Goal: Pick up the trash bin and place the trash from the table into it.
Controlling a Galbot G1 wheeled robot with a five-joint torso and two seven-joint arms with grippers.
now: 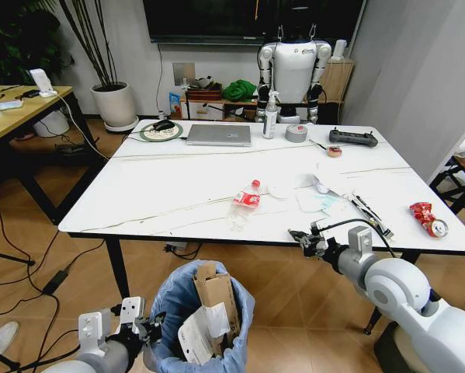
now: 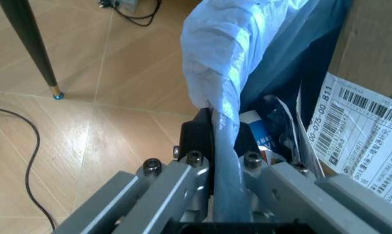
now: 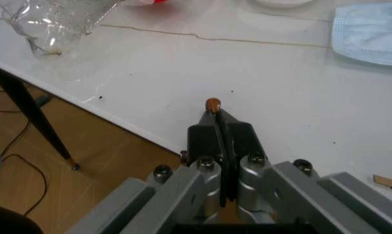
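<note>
Nearest us, our left gripper (image 1: 148, 325) clamps the trash bin (image 1: 174, 299) by its blue-bagged rim, below the table (image 1: 178, 186) edge, cardboard (image 1: 214, 289) already inside. Our right gripper (image 1: 297, 236) hovers at the table's near edge, pinching a small brown scrap (image 3: 213, 104). Beyond lie the crushed bottle (image 1: 246, 199) and red can (image 1: 428, 219).

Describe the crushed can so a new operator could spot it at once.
Start at the white table and follow its near edge to the corner on the robot's right. The can lies there on its side, beyond the right gripper and the white papers. It is the only red metal piece; the bottle near the middle is clear with a red label.
</note>
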